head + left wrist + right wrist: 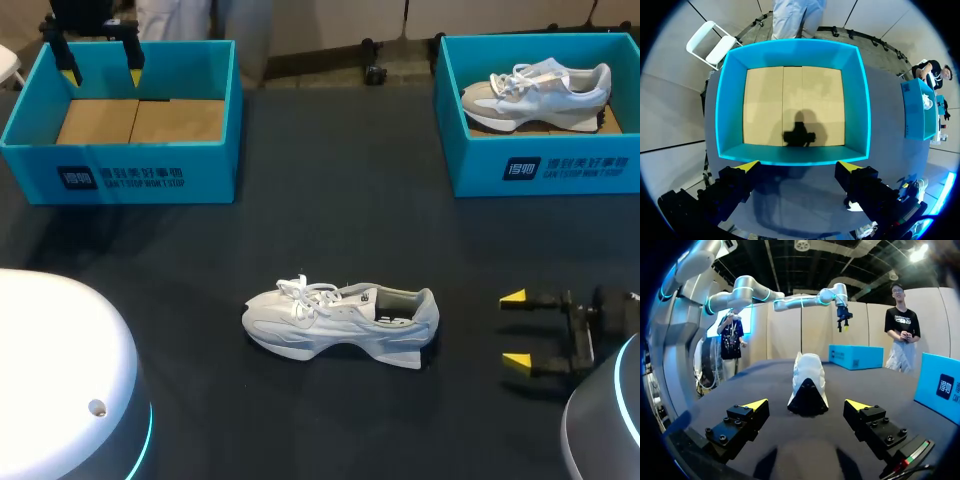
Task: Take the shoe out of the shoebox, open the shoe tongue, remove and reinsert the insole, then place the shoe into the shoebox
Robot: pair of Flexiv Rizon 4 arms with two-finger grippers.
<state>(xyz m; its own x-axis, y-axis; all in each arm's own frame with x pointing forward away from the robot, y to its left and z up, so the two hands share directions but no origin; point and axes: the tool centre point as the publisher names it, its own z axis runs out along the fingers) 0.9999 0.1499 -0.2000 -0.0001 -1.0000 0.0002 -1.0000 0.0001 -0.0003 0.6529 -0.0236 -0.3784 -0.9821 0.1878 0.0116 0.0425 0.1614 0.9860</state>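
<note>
A white shoe stands on its sole near the middle of the dark counter. Its toe points toward the left edge and its heel toward the right edge. Its white laces lie loose over the top, and the opening at the heel looks dark inside.

Near the right edge we see the right pincer, level with the shoe's heel and apart from it. Its yellow-tipped fingers are spread wide and hold nothing. From its wrist camera, the black heel of the shoe sits straight ahead, between the lines of the two fingers.

At the far left corner sits a turquoise shoebox with its brown cardboard floor showing. A dark label with white print marks its front wall. The left pincer hangs above the box, fingers apart, gripping nothing.

At the far right corner, a second turquoise shoebox bears a similar label. It holds a grey and white shoe.
</note>
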